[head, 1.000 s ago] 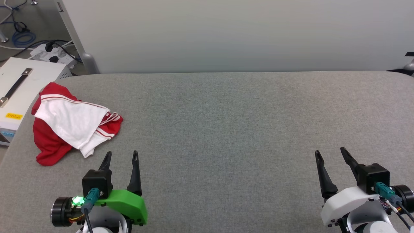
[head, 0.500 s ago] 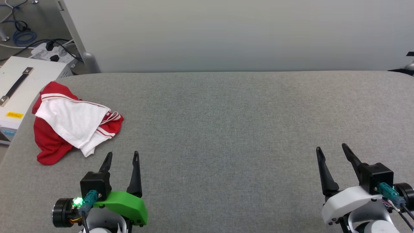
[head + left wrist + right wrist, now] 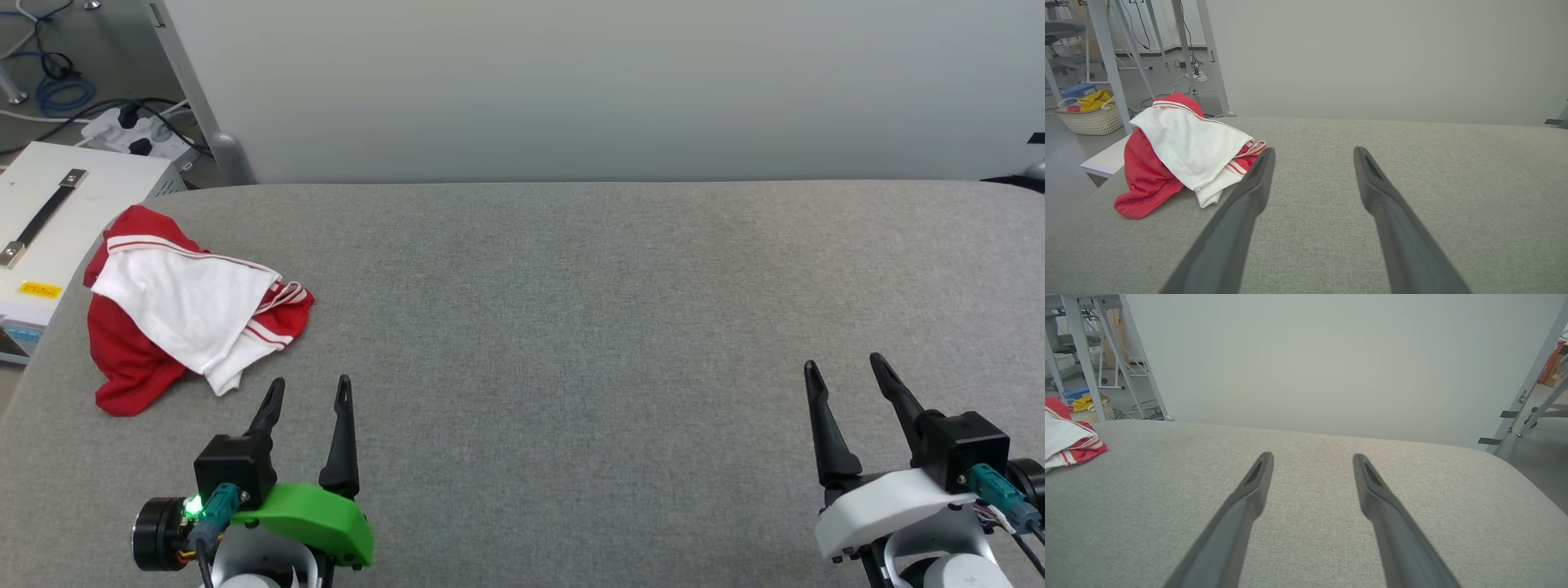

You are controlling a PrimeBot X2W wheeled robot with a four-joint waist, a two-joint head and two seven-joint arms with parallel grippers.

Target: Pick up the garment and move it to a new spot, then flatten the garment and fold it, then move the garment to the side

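Garment lies crumpled on woven grey tabletop; left claw, right claw gape wide.

Soft, even and rather bright light falls from above on the matte grey table. The garment throws only a thin shadow at its 6 o'clock edge. In the wrist views the fingers are blurred near the bottom (soft outlines), and metal legs at 10 o'clock lean.
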